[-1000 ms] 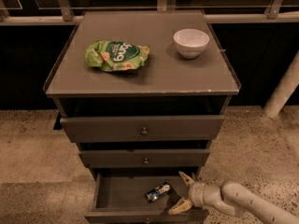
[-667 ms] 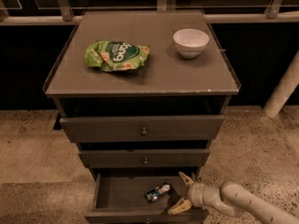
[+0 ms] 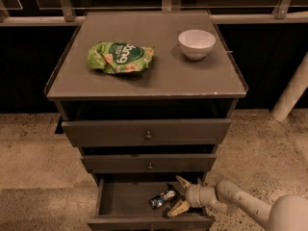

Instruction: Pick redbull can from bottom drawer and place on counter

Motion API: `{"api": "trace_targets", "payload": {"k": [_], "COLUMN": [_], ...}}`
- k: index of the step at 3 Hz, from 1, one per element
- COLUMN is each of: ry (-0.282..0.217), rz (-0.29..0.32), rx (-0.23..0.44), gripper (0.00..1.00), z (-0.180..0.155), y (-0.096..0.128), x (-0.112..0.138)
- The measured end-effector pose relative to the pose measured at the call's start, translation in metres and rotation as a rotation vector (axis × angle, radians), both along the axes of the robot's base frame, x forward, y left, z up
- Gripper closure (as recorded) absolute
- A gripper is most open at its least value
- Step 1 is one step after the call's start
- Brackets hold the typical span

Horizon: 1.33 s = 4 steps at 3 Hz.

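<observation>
The redbull can lies on its side inside the open bottom drawer, right of the drawer's middle. My gripper is low in the drawer's right part, just right of the can. Its two fingers are spread apart, one pointing up-left and one lower, and they hold nothing. The arm comes in from the lower right. The counter is the flat grey cabinet top above the drawers.
A green snack bag lies on the counter's left half and a white bowl stands at its back right. Two wider drawers above the bottom one are closed. A white post stands on the speckled floor at right.
</observation>
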<state>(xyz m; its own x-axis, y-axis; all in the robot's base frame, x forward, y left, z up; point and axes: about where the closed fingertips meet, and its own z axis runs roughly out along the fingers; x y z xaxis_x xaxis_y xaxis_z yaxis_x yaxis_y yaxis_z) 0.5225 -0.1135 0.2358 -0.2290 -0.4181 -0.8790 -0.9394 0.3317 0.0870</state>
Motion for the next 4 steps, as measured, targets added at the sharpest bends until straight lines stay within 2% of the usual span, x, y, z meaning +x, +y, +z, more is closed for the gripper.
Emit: {"api": "trace_targets", "payload": {"k": [2, 3, 4], "ry": [0.006, -0.013, -0.009], "rz": [-0.019, -0.028, -0.032], "rx": [-0.02, -0.084, -0.086], "gripper": [0.0, 0.0, 0.0], "z": [-0.003, -0.017, -0.019], "y": [-0.001, 0.001, 0.002], "x": [0.001, 0.038, 0.036]}}
